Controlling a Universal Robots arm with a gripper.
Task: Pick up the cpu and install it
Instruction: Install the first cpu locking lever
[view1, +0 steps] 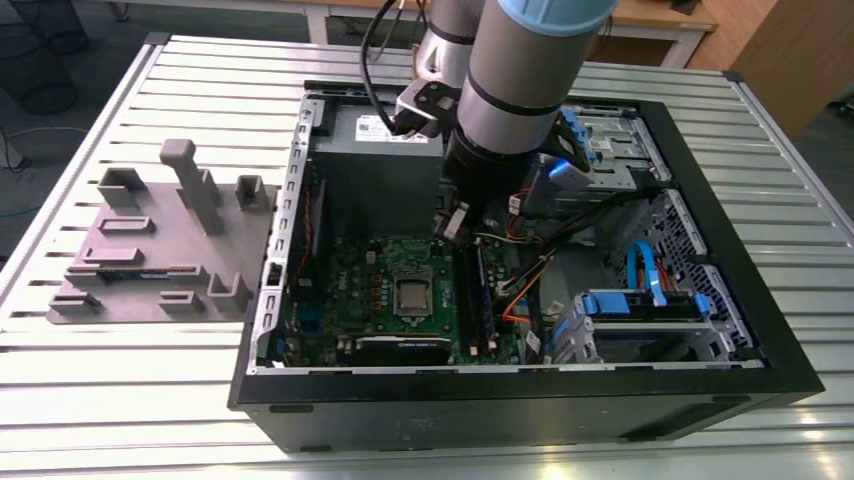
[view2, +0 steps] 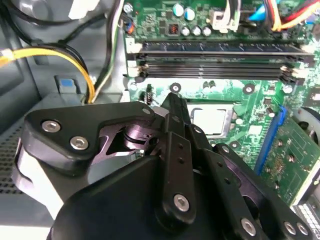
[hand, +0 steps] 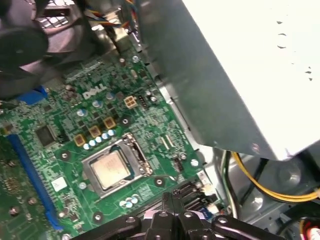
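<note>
One cpu (hand: 111, 168) in socket (hand: 131, 150), gripper (hand: 172, 202) above

The arm (view1: 514, 80) is angled steeply downward, and the gripper (view2: 172, 107) is seen with its fingers pressed together, nothing between them.

Space right over the silver square cpu (hand: 111, 168) sitting in its metal-framed socket (hand: 116, 166) is looking open. The big grey metal power supply box (hand: 200, 85) is crowding one side, black memory sticks (view2: 215, 62) another, and yellow cables (hand: 270, 187) are looping nearby.
</note>
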